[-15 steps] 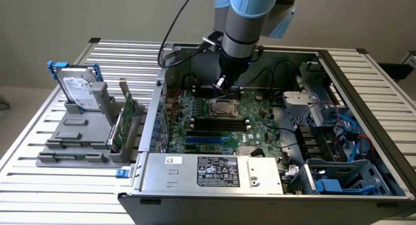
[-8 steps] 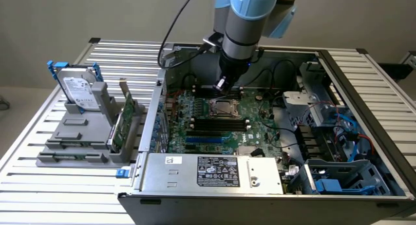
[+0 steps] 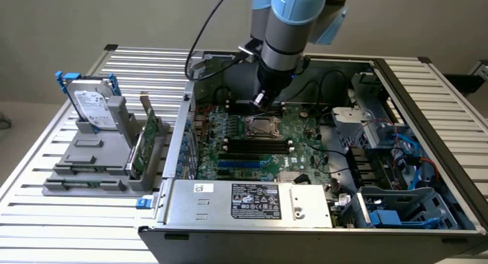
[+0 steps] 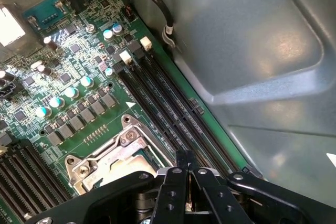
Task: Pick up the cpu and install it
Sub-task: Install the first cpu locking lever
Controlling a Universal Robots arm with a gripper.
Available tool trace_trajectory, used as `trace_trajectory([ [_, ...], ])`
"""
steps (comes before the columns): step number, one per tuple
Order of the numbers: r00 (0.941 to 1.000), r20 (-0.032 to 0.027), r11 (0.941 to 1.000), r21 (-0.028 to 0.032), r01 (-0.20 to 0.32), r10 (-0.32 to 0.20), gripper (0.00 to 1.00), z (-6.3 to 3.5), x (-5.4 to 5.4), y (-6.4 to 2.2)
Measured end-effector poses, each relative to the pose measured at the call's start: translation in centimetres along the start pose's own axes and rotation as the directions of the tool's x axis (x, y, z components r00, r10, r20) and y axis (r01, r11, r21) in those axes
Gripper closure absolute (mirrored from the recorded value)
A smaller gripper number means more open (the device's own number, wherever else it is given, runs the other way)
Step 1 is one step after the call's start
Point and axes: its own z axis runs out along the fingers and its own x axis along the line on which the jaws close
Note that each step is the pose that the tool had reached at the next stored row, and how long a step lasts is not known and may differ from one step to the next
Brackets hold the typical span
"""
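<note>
Black metal fingers (image 4: 181, 162) pressed together near the square steel-framed socket (image 4: 113, 156).

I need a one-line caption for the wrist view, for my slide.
Shut black gripper above the green motherboard, near the square metal-framed socket and the long black memory slots.

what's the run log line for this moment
tool: shut | where: over motherboard, close beside socket | held: nothing

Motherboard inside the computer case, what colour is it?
The motherboard is green. It shows best in the wrist view.
</note>
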Motion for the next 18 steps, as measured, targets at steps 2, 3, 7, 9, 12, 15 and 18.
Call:
trace_trajectory([
  [2, 1.0, -0.0016, 1.0, -0.0019, 0.0, 0.0, 0.89, 0.02, -0.03, -0.04],
  [3, 1.0, -0.0019, 1.0, -0.0024, -0.001, 0.001, 0.89, 0.04, -0.05, -0.08],
  [7, 1.0, -0.0022, 1.0, -0.0031, -0.001, 0.001, 0.89, 0.11, -0.17, -0.27],
  [9, 1.0, -0.0024, 1.0, -0.0032, -0.001, 0.001, 0.89, 0.16, -0.2, -0.32],
  [12, 1.0, -0.0028, 1.0, -0.0038, -0.001, 0.001, 0.89, 0.25, -0.21, -0.38],
  [15, 1.0, -0.0073, 1.0, -0.0089, -0.002, 0.002, 0.89, 0.43, -0.21, -0.47],
  [18, 0.9999, -0.0121, 0.9999, -0.0149, -0.004, 0.004, 0.89, 0.57, -0.18, -0.61],
])
